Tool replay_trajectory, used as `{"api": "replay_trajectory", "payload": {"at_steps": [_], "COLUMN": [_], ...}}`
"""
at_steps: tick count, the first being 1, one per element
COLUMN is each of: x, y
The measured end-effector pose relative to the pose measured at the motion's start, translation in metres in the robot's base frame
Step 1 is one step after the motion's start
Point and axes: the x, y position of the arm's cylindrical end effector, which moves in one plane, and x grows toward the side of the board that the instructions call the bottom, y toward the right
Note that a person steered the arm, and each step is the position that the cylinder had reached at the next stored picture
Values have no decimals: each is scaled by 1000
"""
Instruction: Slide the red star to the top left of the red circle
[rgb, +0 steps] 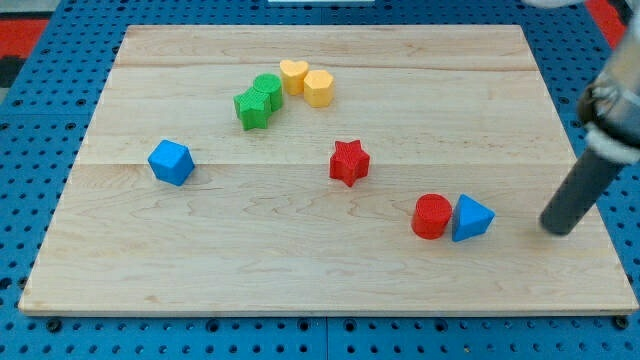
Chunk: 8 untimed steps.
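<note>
The red star (349, 162) lies near the middle of the wooden board (320, 270). The red circle (432, 216) lies to its lower right, touching a blue triangle (471, 218) on its right side. The star is up and to the left of the circle, with a gap between them. My tip (558, 229) is at the view's right, on the board, to the right of the blue triangle and apart from every block.
A green star (252, 108) and a green circle (268, 90) sit together at the upper middle. A yellow heart (293, 75) and a yellow hexagon (318, 88) sit just right of them. A blue cube (170, 162) lies at the left.
</note>
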Motion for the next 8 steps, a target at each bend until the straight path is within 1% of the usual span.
{"api": "replay_trajectory", "payload": {"at_steps": [1,2,3,4,5,6,7,8], "x": [-80,-127,-129,-117,-70,-69,-75,-56], "y": [-19,-104,-198,-234,-234,-233,-275,-276]}}
